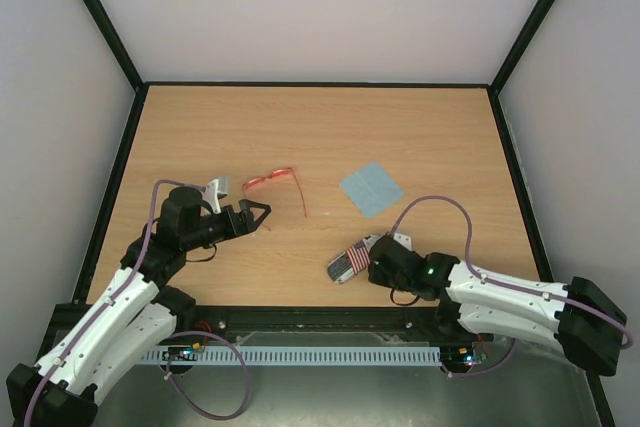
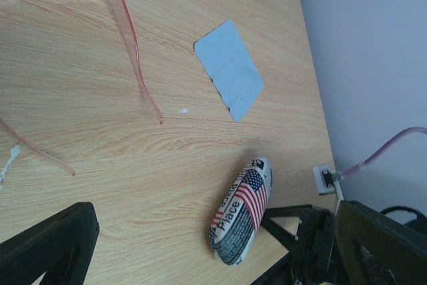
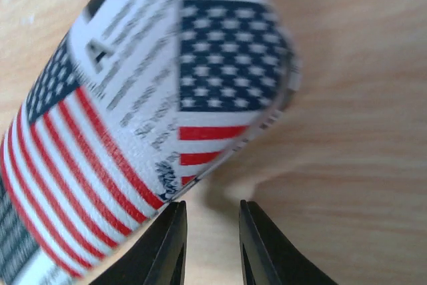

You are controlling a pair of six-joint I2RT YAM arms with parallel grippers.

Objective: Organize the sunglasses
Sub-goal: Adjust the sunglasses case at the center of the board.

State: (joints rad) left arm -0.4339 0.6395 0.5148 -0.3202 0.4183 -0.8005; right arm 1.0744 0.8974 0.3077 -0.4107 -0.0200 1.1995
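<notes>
While flag case (image 1: 350, 262) crowds right tool (image 3: 210, 228), sunglasses (image 1: 272, 180) lie beyond (cloth (image 1: 371, 188) near).

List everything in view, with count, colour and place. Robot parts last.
sunglasses: one, translucent red-orange, left of centre, temples unfolded.
cloth: one, light blue, right of centre, lying flat.
case: one, flag-printed red, white and blue, near edge, centre.
table: one, light wood, under everything.
left arm: one, white and black, near left; jaws wide open near the sunglasses.
right arm: one, white and black, near right; jaws narrowly apart at the case.
</notes>
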